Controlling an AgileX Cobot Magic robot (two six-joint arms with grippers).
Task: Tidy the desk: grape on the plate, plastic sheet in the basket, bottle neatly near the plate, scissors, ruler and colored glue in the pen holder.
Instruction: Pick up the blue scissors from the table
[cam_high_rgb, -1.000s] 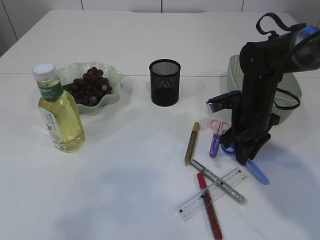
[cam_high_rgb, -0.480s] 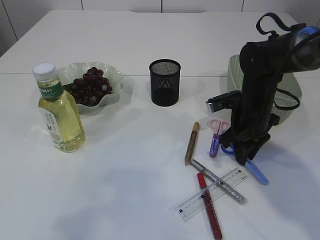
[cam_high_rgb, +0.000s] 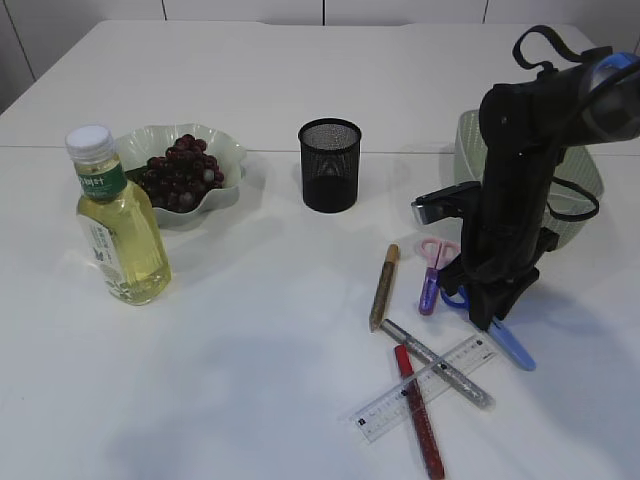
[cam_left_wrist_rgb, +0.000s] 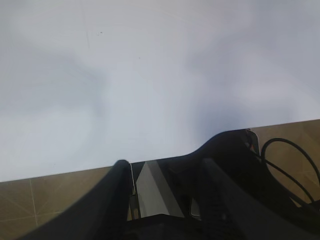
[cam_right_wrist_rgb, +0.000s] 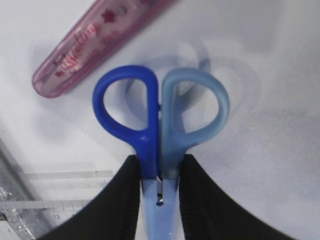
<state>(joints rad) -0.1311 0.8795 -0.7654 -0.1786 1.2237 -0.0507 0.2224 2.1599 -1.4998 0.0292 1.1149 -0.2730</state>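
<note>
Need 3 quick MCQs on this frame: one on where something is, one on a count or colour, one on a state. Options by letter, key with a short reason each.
1. Where are the grapes?
A. In the green plate
B. In the pen holder
C. On the bare table beside the ruler

2. How many glue pens lie on the table?
A. One
B. Three
C. Five

3. What is the right gripper doing?
A. Hanging open over nothing
B. Closed on the blue scissors
C. Holding the bottle

Key:
1 A: the bunch sits inside the plate's wavy rim.
2 B: a gold, a silver and a red one show in the exterior view.
3 B: the right wrist view shows the black fingers pressed against both sides of the scissors just below the handle loops.
</note>
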